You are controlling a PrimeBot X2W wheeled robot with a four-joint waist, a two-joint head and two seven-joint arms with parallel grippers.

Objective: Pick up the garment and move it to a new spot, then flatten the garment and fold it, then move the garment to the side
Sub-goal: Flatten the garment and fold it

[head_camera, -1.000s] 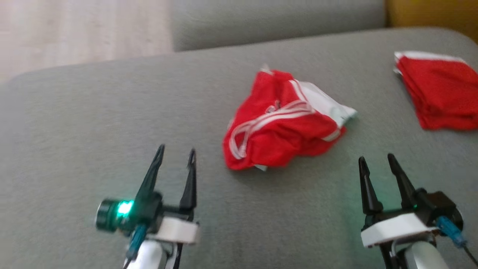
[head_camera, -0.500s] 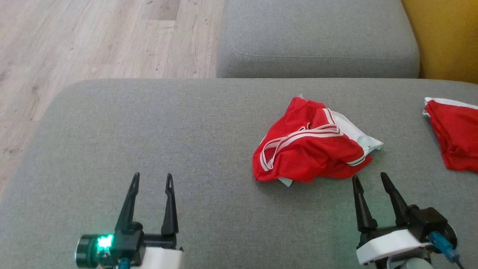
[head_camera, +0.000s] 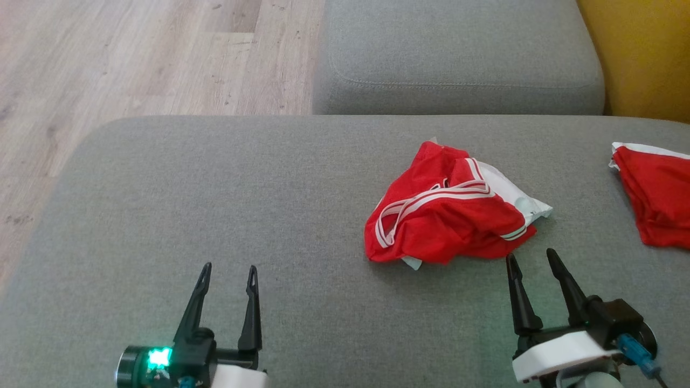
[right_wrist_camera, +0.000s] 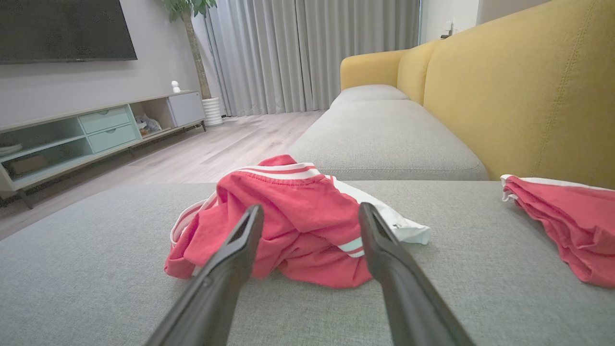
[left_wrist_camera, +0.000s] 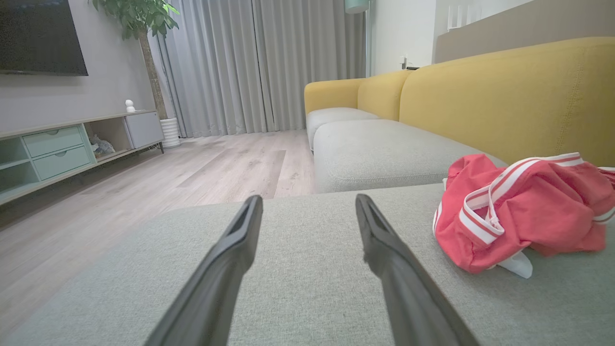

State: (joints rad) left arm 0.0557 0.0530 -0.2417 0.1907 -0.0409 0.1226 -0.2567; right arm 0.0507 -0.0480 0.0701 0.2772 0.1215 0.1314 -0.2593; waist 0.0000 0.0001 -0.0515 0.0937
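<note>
- Garment (head_camera: 450,215): red shorts with white stripe trim and a white panel on the far-right side. It lies crumpled in a loose heap, not flattened and not folded.
- Location: the garment rests on the grey seat cushion (head_camera: 215,205), right of centre, just beyond the right gripper (head_camera: 531,254) and well apart from the left gripper (head_camera: 229,267).
- Left gripper: its fingers are spread and hold nothing. It hovers over bare cushion at the near left.
- Right gripper: its fingers are spread and hold nothing. The tips point at the near edge of the garment and stop short of the fabric.
- A second red piece (head_camera: 655,199) with a white edge lies at the far right of the same cushion, apart from the garment.
- Change over the last second: the head view was blurred and aimed differently one second ago, so the camera has moved. Half a second ago the left gripper sat slightly farther forward. The right gripper, the garment's position and its shape are unchanged, and both grippers remain spread.
- Head view: shows both grippers, the garment from above and the wooden floor (head_camera: 135,54) beyond the cushion.
- Left wrist view: the garment lies off to the right of the fingers. A wall-mounted screen (left_wrist_camera: 41,36), a low cabinet (left_wrist_camera: 57,149) and grey curtains (left_wrist_camera: 269,62) show.
- Right wrist view: the garment lies straight ahead, behind both fingers. The yellow backrest (right_wrist_camera: 528,96) stands at the right.
</note>
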